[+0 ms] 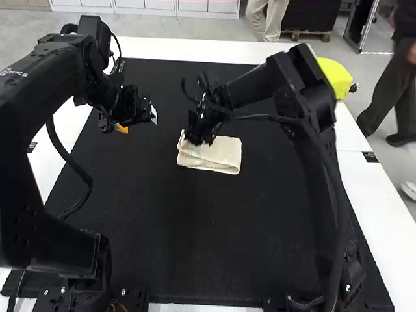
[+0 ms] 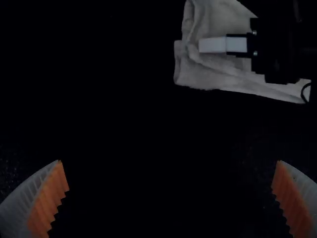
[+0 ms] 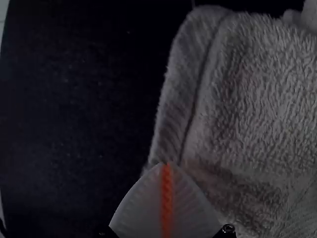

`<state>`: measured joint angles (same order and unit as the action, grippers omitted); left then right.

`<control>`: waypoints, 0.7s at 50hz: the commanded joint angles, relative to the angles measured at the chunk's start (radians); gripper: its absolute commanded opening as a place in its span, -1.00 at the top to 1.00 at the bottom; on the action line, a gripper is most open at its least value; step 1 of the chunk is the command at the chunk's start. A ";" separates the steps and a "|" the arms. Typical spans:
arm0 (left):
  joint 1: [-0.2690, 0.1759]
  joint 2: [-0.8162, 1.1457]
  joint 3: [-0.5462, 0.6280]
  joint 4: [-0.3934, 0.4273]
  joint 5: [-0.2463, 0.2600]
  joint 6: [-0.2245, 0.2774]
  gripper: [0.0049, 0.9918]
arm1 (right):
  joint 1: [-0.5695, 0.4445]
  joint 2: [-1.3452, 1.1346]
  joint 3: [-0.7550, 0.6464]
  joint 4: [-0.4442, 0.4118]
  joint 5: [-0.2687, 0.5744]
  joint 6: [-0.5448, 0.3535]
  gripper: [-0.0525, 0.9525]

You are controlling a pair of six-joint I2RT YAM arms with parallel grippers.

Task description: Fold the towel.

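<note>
Towel (image 1: 224, 155) is cream-coloured, lying folded into a small, roughly rectangular pad, around the middle of the black mat (image 1: 169, 227) from side to side and toward its far half. You've got layers showing at the end toward the left arm, where the edges don't line up and the cloth is a bit rumpled; can't tell you the number of folds. Right wrist view gives you a close look at the nap and a band running along one edge.

Right end effector (image 1: 201, 130) is down at the towel's left end as you see it in the high view. Its white ribbed fingers (image 3: 141, 206) are pressed together, orange pads meeting, tips at the cloth's edge. Can't tell you whether any cloth is pinched between them.

Left end effector (image 1: 138, 121) is over the mat, to the left of the towel and apart from it. Left wrist view shows you its fingers (image 2: 25, 208) spread wide, dark mat between them.

Farther out, you have the white worktop (image 1: 370, 188) bordering the mat. Bright yellow-green object (image 1: 336, 78) sits behind the right arm by the worktop's edge, partly hidden; can't tell you what it is.
</note>
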<state>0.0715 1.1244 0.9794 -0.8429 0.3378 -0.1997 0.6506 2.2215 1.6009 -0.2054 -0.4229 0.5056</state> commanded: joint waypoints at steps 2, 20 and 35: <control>-0.006 -0.038 0.067 0.004 0.012 -0.006 -0.96 | -0.028 -0.105 0.045 0.001 0.006 0.005 0.93; -0.022 -0.057 0.093 0.047 0.013 -0.012 -0.96 | -0.106 -0.247 0.050 -0.025 0.050 -0.003 0.93; -0.004 -0.106 0.111 0.050 0.009 -0.029 -0.96 | -0.282 -0.491 -0.087 -0.025 0.157 -0.049 0.93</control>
<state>0.0597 1.0622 1.0565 -0.8001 0.3405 -0.2176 0.4171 1.8526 1.5597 -0.2394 -0.3393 0.4969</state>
